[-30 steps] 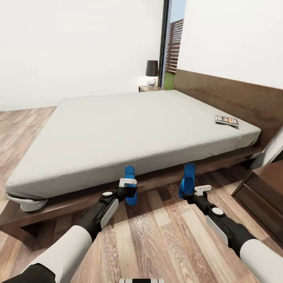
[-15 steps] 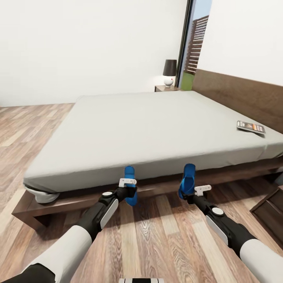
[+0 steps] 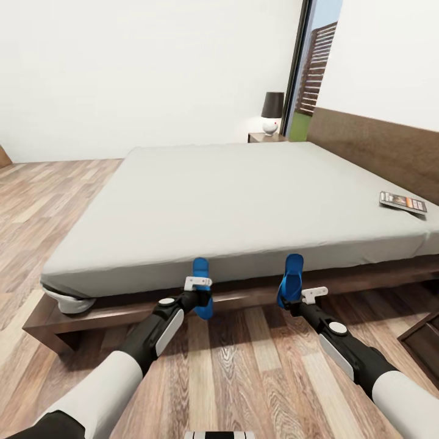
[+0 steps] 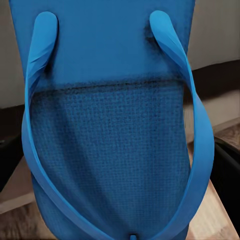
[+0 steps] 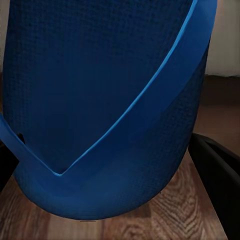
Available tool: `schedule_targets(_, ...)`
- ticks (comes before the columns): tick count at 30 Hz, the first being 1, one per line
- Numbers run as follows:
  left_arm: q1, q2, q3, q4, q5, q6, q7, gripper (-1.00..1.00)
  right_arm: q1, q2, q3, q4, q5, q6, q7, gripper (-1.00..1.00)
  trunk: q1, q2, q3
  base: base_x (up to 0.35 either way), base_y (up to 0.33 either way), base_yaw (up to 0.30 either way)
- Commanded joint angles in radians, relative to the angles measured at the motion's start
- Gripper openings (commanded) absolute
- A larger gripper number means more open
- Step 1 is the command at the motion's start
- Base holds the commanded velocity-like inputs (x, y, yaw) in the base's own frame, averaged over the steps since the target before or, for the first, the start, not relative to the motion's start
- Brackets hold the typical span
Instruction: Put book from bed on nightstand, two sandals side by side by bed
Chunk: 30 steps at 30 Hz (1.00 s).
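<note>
Grey mattress, bed point(image 3: 244, 201): spreads ahead of both grippers and beyond them. Over the last second the whole view has swung, so more of the bed's foot end and the floor past it shows; that is the camera and base turning, not the bed moving.
Floor point(image 3: 244, 366): brown wood planks under both grippers, bare strip along the bed frame just ahead of them.
Nightstand point(image 3: 266, 138): far corner, well beyond the left gripper, lamp point(image 3: 272, 112) on it. The near cabinet has slid almost out of frame, off to the right gripper's side.
Book point(image 3: 402, 203): on the mattress, well ahead and outboard of the right gripper; not yet moved.
Left gripper point(image 3: 201, 291): closed on the left sandal point(image 4: 112, 130), held upright, sole on end.
Right gripper point(image 3: 295, 297): closed on the right sandal point(image 5: 105, 107), likewise upright.
Arms: pose unchanged relative to the body through the turn.
Meaning: both sandals carried, robot squaring up to the bedside; judged next step is lowering the pair side by side.
</note>
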<state>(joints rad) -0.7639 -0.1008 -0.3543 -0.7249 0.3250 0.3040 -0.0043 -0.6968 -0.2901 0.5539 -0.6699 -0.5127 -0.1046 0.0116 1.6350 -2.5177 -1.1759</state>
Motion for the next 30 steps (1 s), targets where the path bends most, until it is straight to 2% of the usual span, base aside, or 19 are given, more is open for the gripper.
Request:
schedule_targets(1, 0.001, 0.000, 0.000, -0.001, 0.005, 0.005, 0.000, -1.00, -0.001, -0.001, 0.006, 0.001, -0.011, -0.007, 0.001, -1.00, 0.000, 0.000, -0.001, 0.000, 0.000, 0.005)
schedule_targets(10, 0.014, 0.002, 0.002, -0.002, 0.005, 0.006, 0.001, -1.00, -0.001, -0.001, 0.006, 0.001, -0.011, -0.002, -0.001, -1.00, 0.000, 0.000, -0.001, 0.000, 0.000, 0.201)
schedule_targets(14, 0.024, 0.004, 0.004, -0.005, 0.005, 0.006, 0.027, -1.00, -0.001, 0.000, 0.007, 0.002, -0.012, -0.001, -0.001, -1.00, 0.000, 0.000, -0.001, 0.000, 0.000, 0.245)
schedule_targets(15, 0.027, 0.013, 0.006, -0.006, 0.005, 0.005, 0.050, -1.00, -0.001, 0.000, 0.007, 0.002, -0.012, -0.001, 0.000, -1.00, 0.000, 0.000, -0.001, 0.000, 0.000, 0.245)
schedule_targets(17, 0.029, 0.022, 0.006, -0.008, 0.005, 0.006, 0.056, -1.00, -0.001, 0.000, 0.007, 0.001, -0.012, -0.002, 0.001, -1.00, 0.000, 0.000, -0.001, 0.000, 0.000, 0.244)
schedule_targets(21, 0.048, 0.027, 0.006, -0.019, 0.010, 0.007, 0.056, -1.00, -0.001, -0.001, 0.006, -0.002, -0.008, -0.008, 0.004, -1.00, 0.000, 0.000, -0.001, 0.000, 0.000, 0.120)
schedule_targets(24, 0.062, 0.034, 0.007, -0.028, 0.015, 0.026, 0.055, -1.00, 0.000, -0.001, 0.021, 0.005, -0.012, -0.007, 0.010, -1.00, 0.000, 0.000, -0.001, 0.000, 0.000, 0.007)
schedule_targets(30, 0.117, 0.042, 0.006, -0.023, 0.020, 0.068, 0.057, -1.00, 0.079, -0.003, 0.036, 0.026, -0.009, -0.012, 0.014, -1.00, 0.000, 0.000, -0.001, 0.000, 0.000, 0.001)
